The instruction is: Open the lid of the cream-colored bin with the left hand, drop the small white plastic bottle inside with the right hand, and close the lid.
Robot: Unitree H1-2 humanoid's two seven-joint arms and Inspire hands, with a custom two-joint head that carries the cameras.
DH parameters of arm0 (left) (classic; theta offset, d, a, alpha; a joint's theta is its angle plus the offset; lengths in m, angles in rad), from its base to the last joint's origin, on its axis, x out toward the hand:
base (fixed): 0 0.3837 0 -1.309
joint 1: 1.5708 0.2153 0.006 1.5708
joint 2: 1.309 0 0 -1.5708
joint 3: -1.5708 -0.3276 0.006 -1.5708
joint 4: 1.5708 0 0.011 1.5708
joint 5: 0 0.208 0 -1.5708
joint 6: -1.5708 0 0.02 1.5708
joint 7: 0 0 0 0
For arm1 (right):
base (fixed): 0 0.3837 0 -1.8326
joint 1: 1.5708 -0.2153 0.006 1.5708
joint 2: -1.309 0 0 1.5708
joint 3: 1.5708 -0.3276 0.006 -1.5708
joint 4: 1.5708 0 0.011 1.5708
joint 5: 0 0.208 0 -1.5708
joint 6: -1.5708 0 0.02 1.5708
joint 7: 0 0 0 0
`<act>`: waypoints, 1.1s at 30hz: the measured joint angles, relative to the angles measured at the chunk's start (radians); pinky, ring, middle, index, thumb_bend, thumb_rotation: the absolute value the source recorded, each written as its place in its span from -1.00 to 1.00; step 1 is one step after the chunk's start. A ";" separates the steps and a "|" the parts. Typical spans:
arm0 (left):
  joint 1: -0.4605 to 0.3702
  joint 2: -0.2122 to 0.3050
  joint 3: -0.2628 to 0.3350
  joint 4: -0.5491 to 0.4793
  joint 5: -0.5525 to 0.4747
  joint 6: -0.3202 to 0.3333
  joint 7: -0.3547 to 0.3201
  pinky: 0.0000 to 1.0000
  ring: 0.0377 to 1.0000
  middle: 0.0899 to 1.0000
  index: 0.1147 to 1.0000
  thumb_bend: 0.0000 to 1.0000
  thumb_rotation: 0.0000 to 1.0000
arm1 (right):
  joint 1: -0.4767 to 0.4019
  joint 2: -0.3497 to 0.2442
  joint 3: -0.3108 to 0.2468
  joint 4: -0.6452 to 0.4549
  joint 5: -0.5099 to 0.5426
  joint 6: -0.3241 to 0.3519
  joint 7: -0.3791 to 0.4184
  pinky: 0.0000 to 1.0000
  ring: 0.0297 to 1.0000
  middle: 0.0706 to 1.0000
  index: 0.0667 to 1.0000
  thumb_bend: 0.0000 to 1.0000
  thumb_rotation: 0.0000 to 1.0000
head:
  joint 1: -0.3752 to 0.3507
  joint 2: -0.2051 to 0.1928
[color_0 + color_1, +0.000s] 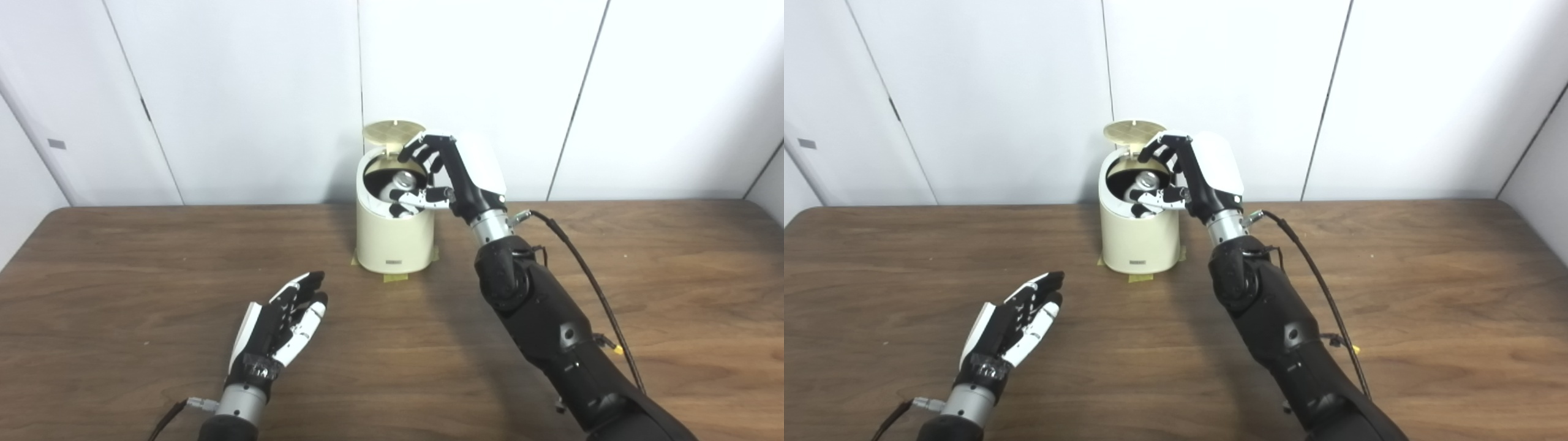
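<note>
Right hand (442, 177) curled over the open bin (394, 242), bottle (401, 182) inside; left hand (283, 318) open, empty.

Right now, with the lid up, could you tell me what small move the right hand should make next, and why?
Probably draw the right hand up and back, clear of the bin. Its fingers look curled over the opening, and the bottle seems to sit inside already. The lid stands raised and the left hand is held open above the table.

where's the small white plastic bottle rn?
The small white plastic bottle sits in the open mouth of the cream-colored bin at table centre-back, under the raised lid, with the right hand around it.
</note>
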State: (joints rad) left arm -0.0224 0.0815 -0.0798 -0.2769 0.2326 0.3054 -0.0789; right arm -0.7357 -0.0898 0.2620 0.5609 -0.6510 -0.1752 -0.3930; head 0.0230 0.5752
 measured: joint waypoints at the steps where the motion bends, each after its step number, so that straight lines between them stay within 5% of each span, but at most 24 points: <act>1: 0.000 0.000 0.000 0.000 0.000 0.000 0.000 0.69 0.75 0.72 0.69 -0.23 0.25 | 0.001 -0.001 0.000 0.000 -0.001 0.001 0.000 -0.07 0.11 0.22 -0.08 0.05 -0.72 | 0.000 0.000; 14: 0.000 0.000 0.000 0.000 0.002 0.000 0.000 0.69 0.76 0.73 0.70 -0.24 0.24 | 0.008 0.004 -0.018 0.002 0.029 -0.042 -0.027 -0.17 -0.03 0.11 -0.09 0.04 -0.75 | 0.000 0.000; 18: 0.000 0.000 -0.001 0.000 0.002 0.000 0.000 0.68 0.75 0.72 0.69 -0.25 0.22 | 0.010 0.017 -0.047 0.003 0.071 -0.086 -0.055 -0.20 -0.18 -0.04 -0.07 0.04 -0.99 | 0.000 0.000; 33: -0.001 -0.002 0.003 0.002 -0.003 0.000 0.001 0.69 0.74 0.71 0.70 -0.21 0.23 | 0.064 0.024 -0.075 -0.071 0.080 -0.115 -0.105 -0.28 -0.18 -0.09 -0.08 0.01 -1.00 | -0.005 -0.002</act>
State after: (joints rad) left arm -0.0233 0.0791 -0.0771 -0.2753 0.2292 0.3050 -0.0780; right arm -0.6717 -0.0657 0.1874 0.4896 -0.5711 -0.2902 -0.4979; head 0.0184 0.5737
